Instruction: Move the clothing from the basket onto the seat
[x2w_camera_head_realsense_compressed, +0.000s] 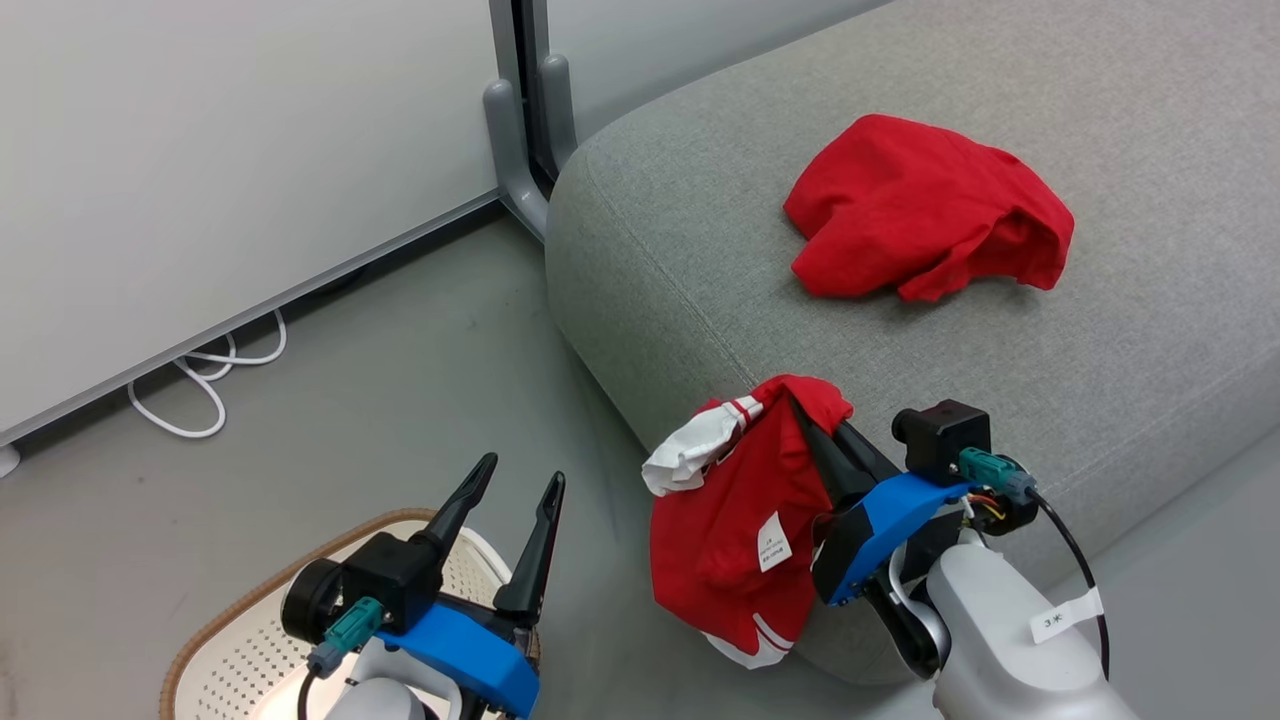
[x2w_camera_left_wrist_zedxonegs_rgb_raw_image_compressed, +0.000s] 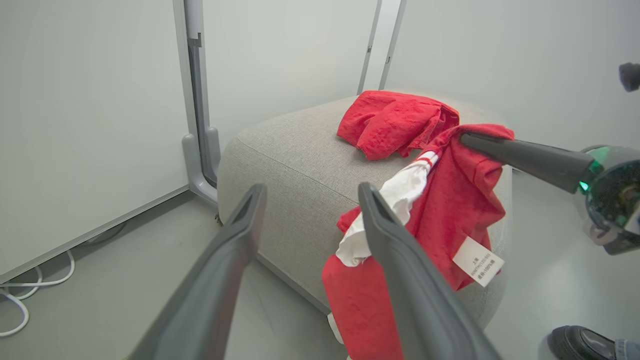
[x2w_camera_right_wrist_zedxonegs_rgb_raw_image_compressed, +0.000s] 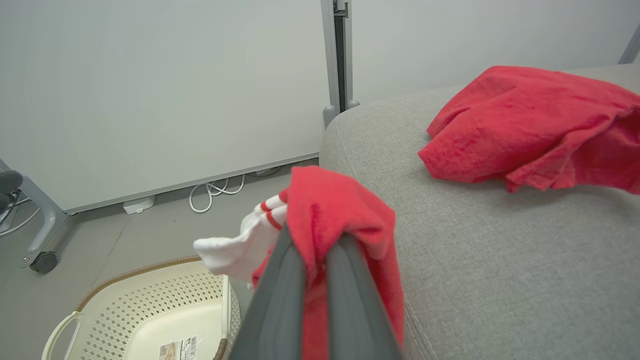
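At seat (x2w_camera_head_realsense_compressed: 1000, 330) edge, right tool (x2w_camera_head_realsense_compressed: 800, 410) pinching striped garment (x2w_camera_head_realsense_compressed: 730, 520), left tool (x2w_camera_head_realsense_compressed: 522, 470) spread

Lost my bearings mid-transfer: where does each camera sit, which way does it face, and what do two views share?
Head view: on the head, looking down at the grey fabric seat, plain red fabric garment and cream perforated plastic basket; open left gripper, right gripper shut on the red white-striped garment.
Left wrist view: along its open fingers toward the seat corner; right gripper at right.
Right wrist view: along its shut fingers across the seat, basket below.
Shared: both garments.
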